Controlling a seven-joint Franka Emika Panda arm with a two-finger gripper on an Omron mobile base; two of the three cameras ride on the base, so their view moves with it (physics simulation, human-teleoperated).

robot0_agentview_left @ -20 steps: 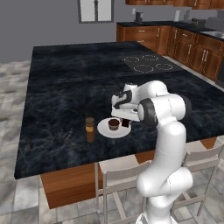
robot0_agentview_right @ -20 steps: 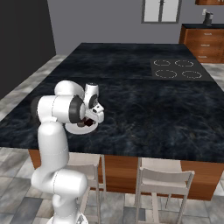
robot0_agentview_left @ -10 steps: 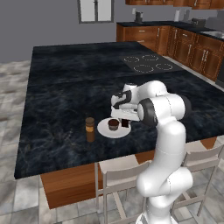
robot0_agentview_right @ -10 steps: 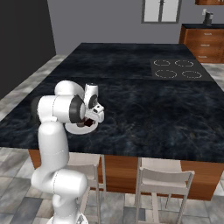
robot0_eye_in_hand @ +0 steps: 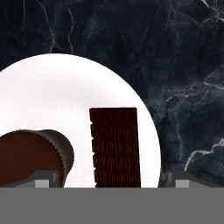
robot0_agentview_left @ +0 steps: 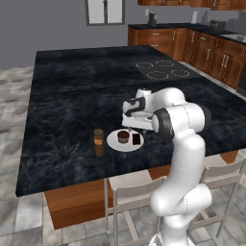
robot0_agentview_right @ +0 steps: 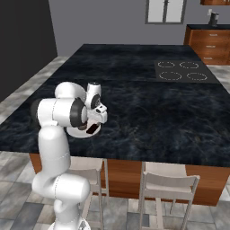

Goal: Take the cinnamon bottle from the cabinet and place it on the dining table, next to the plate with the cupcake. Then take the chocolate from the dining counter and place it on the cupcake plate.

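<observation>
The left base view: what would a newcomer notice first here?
The white plate near the front edge of the black marbled dining table, holding the cupcake and the flat chocolate side by side. The cinnamon bottle stands upright just left of the plate.

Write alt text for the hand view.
A chocolate bar lies flat on a white plate, beside a chocolate cupcake at the lower left. The plate rests on the black marbled dining table.
</observation>
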